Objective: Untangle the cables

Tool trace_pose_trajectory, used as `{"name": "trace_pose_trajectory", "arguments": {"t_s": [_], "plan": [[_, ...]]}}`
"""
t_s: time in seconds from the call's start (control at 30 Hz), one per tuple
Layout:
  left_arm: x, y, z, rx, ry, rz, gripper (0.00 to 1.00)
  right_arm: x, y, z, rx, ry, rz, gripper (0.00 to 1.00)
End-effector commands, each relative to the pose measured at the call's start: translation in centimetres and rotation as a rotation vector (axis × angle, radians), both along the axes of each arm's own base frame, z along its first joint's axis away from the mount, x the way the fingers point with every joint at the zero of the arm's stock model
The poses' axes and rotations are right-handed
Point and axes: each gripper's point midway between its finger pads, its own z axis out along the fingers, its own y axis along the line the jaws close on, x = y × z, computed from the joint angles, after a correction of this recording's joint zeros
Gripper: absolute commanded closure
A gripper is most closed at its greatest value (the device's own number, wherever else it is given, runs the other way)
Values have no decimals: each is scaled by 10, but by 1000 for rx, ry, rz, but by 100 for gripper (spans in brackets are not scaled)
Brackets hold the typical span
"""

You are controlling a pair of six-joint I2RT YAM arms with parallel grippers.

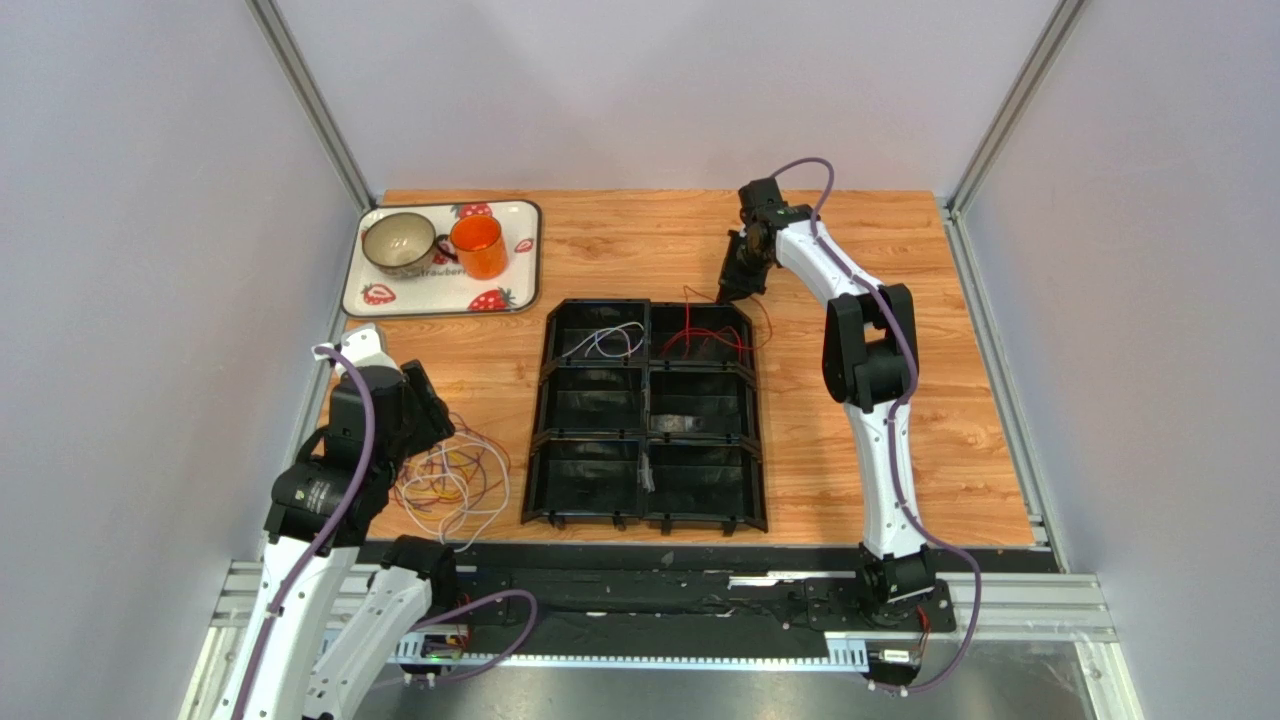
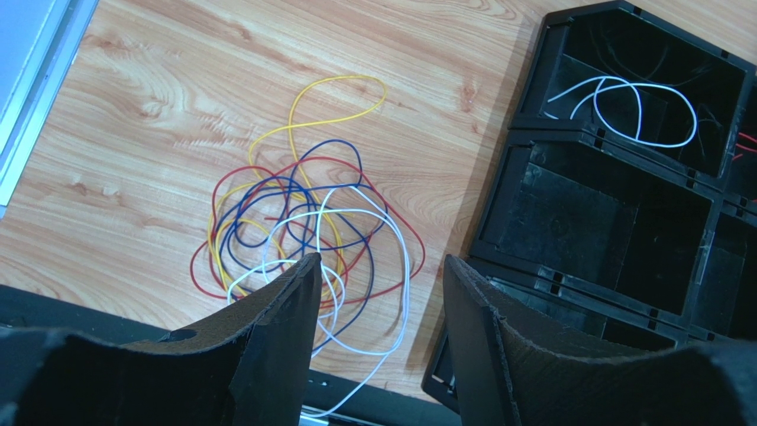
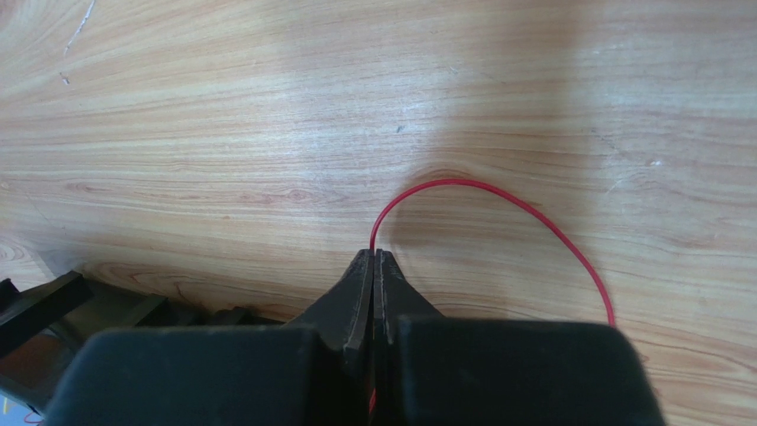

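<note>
Jaws of the right gripper [image 3: 374,257] were clenched on a red wire [image 3: 444,182] mid-frame. Left gripper [image 2: 382,271] hung released over a tangle of wires [image 2: 298,226].

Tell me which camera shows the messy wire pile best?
The left wrist camera: the tangle of cables sits close, its red, blue, yellow and white loops distinct. The top camera shows it tiny, colours blurred. The right wrist camera shows only one separate red cable.

2 cups [image 1: 480,248], 1 tray [image 1: 523,267], 1 organizer [image 1: 648,450] — 6 compts — 1 tangle of cables [image 1: 448,483], 4 colours.
</note>
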Motion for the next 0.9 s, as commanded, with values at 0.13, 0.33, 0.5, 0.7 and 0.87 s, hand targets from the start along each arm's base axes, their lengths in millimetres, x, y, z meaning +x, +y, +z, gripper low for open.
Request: {"name": "trace_pose_trajectory", "arguments": {"t_s": [0.13,0.33,0.5,0.7,0.87], "plan": [[3,2,8,3,-24,7,39,28,7,76,38,-187,-2,100],[3,2,9,1,-25,6,39,24,2,133,55,-295,-5,100],[4,1,9,-1,-24,5,39,3,1,166,91,-344,3,100],[3,1,9,-4,-31,2,39,-21,-4,193,108,-388,11,100],[2,0,10,-7,-38,-2,39,-41,-14,170,44,-310,34,86]]}}
